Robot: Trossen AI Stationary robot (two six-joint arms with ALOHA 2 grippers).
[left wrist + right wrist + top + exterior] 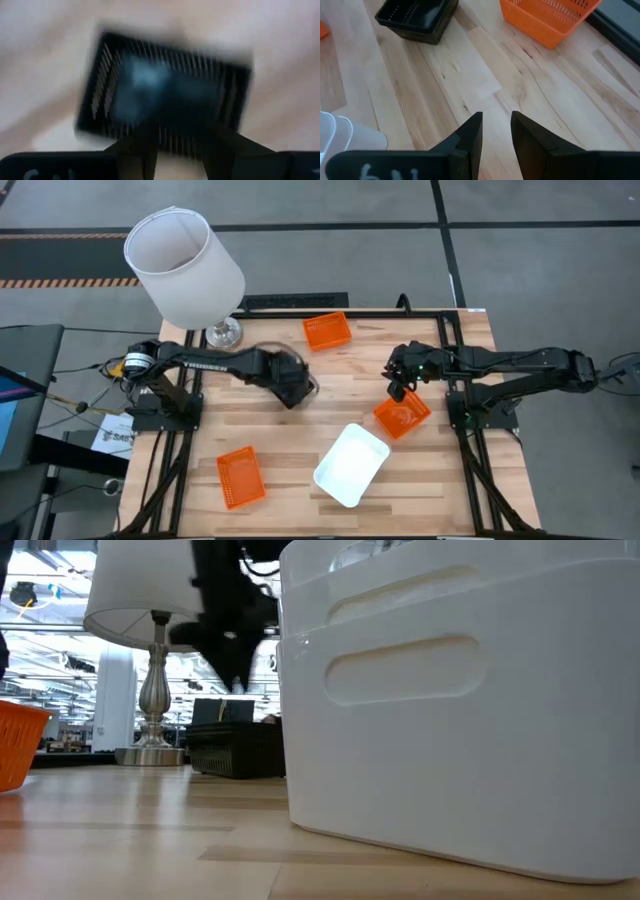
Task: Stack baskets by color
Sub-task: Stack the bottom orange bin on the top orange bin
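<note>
White basket (460, 700) fills the low view; left gripper (292, 385), fingers parted, empty, hangs directly over black basket (165, 90) mid-worktop

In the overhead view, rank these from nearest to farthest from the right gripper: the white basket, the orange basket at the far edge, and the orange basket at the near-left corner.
From the right gripper:
1. Far-edge orange basket, centre back.
2. White basket, near-middle.
3. Near-left orange basket, front left.
</note>
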